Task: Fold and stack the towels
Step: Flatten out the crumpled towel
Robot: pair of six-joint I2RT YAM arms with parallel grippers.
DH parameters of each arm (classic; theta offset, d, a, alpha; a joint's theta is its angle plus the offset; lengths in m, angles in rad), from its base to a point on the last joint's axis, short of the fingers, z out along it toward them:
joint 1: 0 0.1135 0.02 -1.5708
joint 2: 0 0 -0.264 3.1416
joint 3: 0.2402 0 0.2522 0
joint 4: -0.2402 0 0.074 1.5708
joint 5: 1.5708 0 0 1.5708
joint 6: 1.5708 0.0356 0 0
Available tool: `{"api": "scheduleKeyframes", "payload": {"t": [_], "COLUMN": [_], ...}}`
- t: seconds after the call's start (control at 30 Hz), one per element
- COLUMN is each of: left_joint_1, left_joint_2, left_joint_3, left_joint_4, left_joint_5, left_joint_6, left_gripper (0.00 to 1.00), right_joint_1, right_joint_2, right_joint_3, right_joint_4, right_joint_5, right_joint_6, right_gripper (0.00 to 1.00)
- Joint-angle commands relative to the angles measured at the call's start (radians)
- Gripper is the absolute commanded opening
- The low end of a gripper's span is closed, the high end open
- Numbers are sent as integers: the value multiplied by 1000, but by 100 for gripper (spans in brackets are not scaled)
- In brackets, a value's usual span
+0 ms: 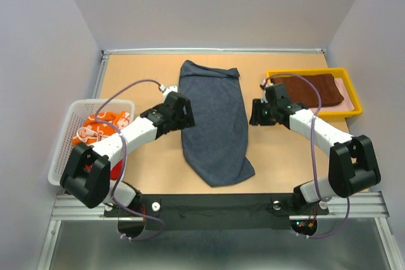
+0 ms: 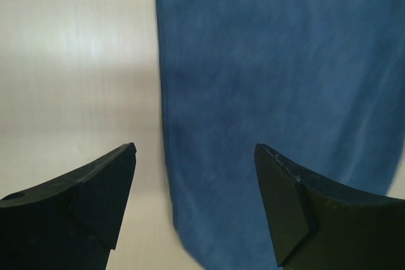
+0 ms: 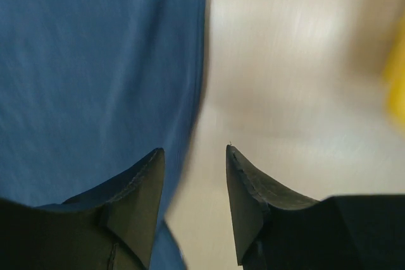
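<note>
Navy towel (image 1: 214,124) lies flat and lengthwise in the middle of the wooden table (image 1: 139,74), far end wide, near end narrowed and rounded. It looks more than one layer, partly folded. Judgement: it is spread here so both arms can reach its long edges for a fold.

Left gripper (image 1: 183,110) sits at the towel's left edge, around the far half. Left arm reaches in from the near-left base, forearm angled toward the centre, wrist pitched down. In the left wrist view, the fingers are spread wide and the cloth edge (image 2: 285,61) runs down between them. Left gripper (image 2: 195,150) holds nothing.

Right gripper (image 1: 255,113) mirrors it, just beside the right edge, arm bent in from the near-right base. In the right wrist view, the jaws are parted, narrower than the left's, and empty. The towel edge (image 3: 95,49) falls by the left finger, and right gripper (image 3: 194,150) hangs mostly over bare table. That view is blurred, so contact with the cloth is unclear, probably none.

Reddish-brown towel (image 1: 313,90) lies folded in the yellow tray (image 1: 313,71) at far right, likely the stack spot. Orange patterned towel (image 1: 101,124) waits in the white mesh basket (image 1: 63,150) at left.
</note>
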Motion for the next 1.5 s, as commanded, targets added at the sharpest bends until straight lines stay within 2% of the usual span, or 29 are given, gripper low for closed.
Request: {"api": "scheduleKeyframes", "payload": {"t": [0.0,0.03,0.13,0.33,0.47,0.83,0.97,1.0,1.03,1.07,1.17,1.2,1.23,1.33,1.47], "left_joint_1": [-69,-82,-134,-174,-183,-214,-218,-218,-223,-221,-223,-223,-223,-223,-223], "left_joint_2": [-55,-61,-61,-4,37,75,80,80,78,77,69,69,72,97,126], "left_joint_3": [-148,-190,-230,-213,-208,-182,-178,-173,-169,-162,-136,-127,-112,-81,-11], "left_joint_4": [-35,-25,-12,-12,-9,-9,-18,-25,-31,-38,-72,-89,-97,-143,-209], "left_joint_5": [27,35,33,12,12,19,21,19,15,10,-8,-25,-34,-68,-102], "left_joint_6": [-139,-169,-211,-216,-216,-208,-207,-205,-205,-205,-199,-197,-194,-185,-168], "left_gripper": [84,84,83,82,78,68,58,53,49,38,21,12,8,1,3], "right_joint_1": [36,40,60,121,198,379,428,431,434,436,436,434,436,434,434], "right_joint_2": [-90,-119,-159,-158,-138,-60,2,9,11,8,-21,-41,-50,-78,-130], "right_joint_3": [-134,-171,-221,-268,-274,-249,-245,-245,-245,-245,-236,-219,-210,-202,-232], "right_joint_4": [-152,-165,-209,-229,-228,-237,-247,-254,-258,-270,-309,-354,-382,-482,-557], "right_joint_5": [-104,-121,-149,-153,-121,40,122,133,156,169,242,265,288,341,359], "right_joint_6": [58,62,74,116,153,254,285,292,297,301,328,346,358,403,464], "right_gripper": [45,39,36,35,36,38,38,37,33,20,1,1,1,1,3]}}
